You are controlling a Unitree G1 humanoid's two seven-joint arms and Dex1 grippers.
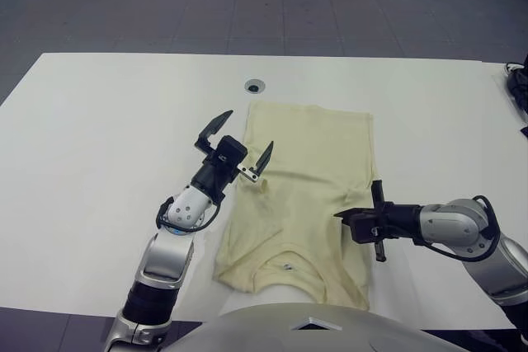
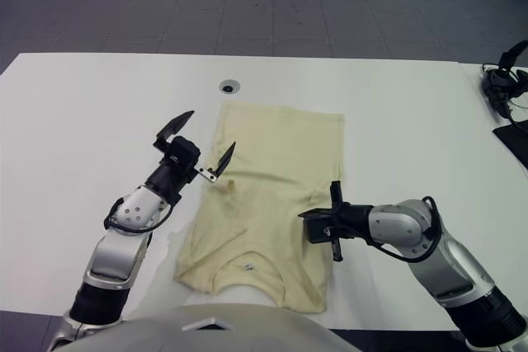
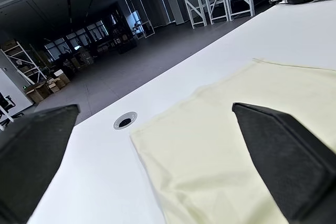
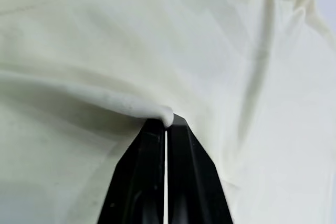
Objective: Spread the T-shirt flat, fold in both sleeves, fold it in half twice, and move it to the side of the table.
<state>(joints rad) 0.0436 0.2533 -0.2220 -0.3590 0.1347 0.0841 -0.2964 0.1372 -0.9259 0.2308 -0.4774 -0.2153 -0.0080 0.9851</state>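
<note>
White table [image 1: 99, 105]: right gripper [image 4: 165, 124] pinches a T-shirt [image 1: 309, 154] fold; left gripper [image 1: 251, 128] spread wide. Carry your fold inward, low.

Got a T-shirt [image 1: 301, 171] lying mid-table [image 1: 99, 121], collar end closer in than both grippers. Left gripper [image 1: 251, 129] up over the shirt's left edge, spread wide across it. Just past that gripper, off the shirt's far corner, a cable hole [image 1: 255, 86] in the tabletop. Right gripper [image 1: 341, 215] on the shirt's right side, pinched onto a fold of cloth. Way off to its right, cables [image 1: 520, 88] at the table edge.
</note>
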